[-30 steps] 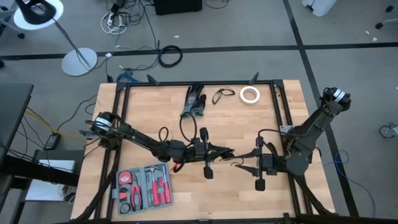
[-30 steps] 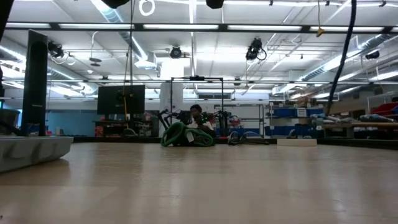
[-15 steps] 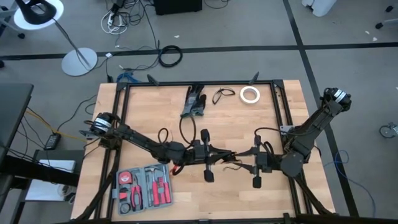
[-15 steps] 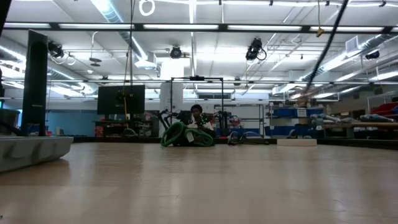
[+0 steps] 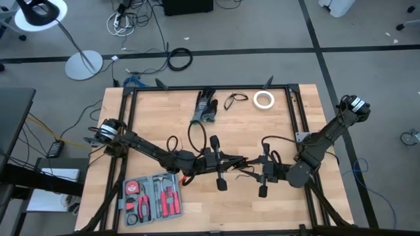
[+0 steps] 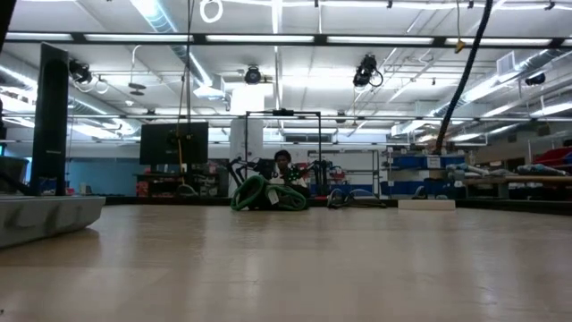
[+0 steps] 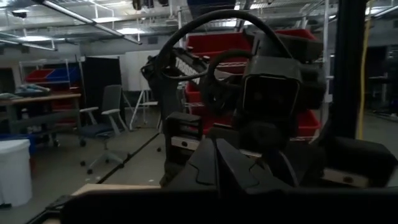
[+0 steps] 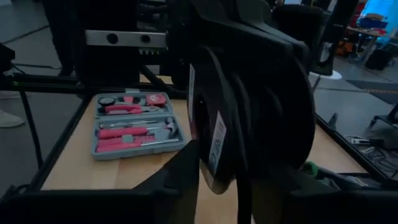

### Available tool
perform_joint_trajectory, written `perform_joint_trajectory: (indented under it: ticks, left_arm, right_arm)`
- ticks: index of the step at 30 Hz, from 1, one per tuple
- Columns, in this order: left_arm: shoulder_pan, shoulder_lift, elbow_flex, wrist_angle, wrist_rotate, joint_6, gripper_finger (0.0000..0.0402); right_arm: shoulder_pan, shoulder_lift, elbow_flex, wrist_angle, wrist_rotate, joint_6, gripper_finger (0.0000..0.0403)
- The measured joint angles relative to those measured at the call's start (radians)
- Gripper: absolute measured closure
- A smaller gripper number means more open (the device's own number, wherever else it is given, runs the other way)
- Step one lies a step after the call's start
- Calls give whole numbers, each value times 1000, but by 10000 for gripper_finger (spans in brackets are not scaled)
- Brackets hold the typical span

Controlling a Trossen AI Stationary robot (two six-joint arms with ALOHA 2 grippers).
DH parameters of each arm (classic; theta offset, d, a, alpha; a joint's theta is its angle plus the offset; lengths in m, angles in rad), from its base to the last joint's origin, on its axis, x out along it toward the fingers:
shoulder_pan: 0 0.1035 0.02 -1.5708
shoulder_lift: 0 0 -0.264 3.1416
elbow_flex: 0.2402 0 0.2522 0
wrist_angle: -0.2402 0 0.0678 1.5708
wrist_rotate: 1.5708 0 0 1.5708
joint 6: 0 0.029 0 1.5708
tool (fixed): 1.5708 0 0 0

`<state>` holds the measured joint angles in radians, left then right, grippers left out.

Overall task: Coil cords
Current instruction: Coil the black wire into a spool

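My two grippers meet tip to tip above the table's middle. In the right wrist view a dark round cord bundle (image 8: 255, 99) with a white label stands on edge between the fingers of my right gripper (image 8: 230, 186). From above, my right gripper (image 5: 254, 170) faces my left gripper (image 5: 241, 162), with thin cord ends between them. My left gripper (image 7: 217, 171) is shut and points at the right arm's wrist. A pair of glasses (image 5: 233, 100) lies flat at the table's far side. My right gripper has the round cord bundle between its two fingers, by the bundle's lower rim (image 8: 208, 168). The fingers come in about level from the table's right. The bundle stands on edge, lifted clear of the table. My left gripper is shut close to the bundle; I cannot tell whether it touches it.
A pair of grey-and-black gloves lies at the far middle. A white tape roll (image 5: 264, 99) sits far right. A grey tool case (image 5: 152, 196) lies at the near left.
My right gripper has gone toward the table's left edge, closing in on my left gripper.
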<state>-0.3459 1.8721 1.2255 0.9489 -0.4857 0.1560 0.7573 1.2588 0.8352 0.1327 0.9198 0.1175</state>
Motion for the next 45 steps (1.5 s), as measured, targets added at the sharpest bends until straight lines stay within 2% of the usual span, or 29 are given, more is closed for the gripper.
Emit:
perform_joint_trajectory:
  ticks: [2, 6, 14, 25, 30, 36, 38, 40, 45]
  left_arm:
    - [-3, 0, 0, 0, -10, 3, 402]
    - [-3, 0, 0, 0, 4, 7, 401]
    - [-3, 0, 0, 0, 9, 25, 395]
    - [-19, -30, 0, 11, -13, 81, 348]
    - [-30, -30, 0, 33, -28, 123, 342]
    - [-69, -83, -1, 15, -91, 206, 342]
    - [-84, -116, 0, -36, -129, 205, 342]
    - [-90, -161, 1, -154, -154, 173, 342]
    - [-73, -245, 115, -726, -148, -60, 342]
  right_arm:
    - [-2, 1, 0, 2, -6, -3, 306]
    - [-1, 1, 0, 9, -22, -7, 373]
    - [0, 1, 0, 13, -13, -2, 374]
    - [2, 0, 0, -1, 3, 2, 374]
    - [2, 0, 0, -2, 0, 2, 374]
    - [8, -2, 0, -24, 3, 14, 374]
    - [8, -2, 0, -40, 3, 25, 374]
    - [8, -2, 0, -58, 3, 42, 374]
    - [4, -9, 0, -147, -34, 130, 374]
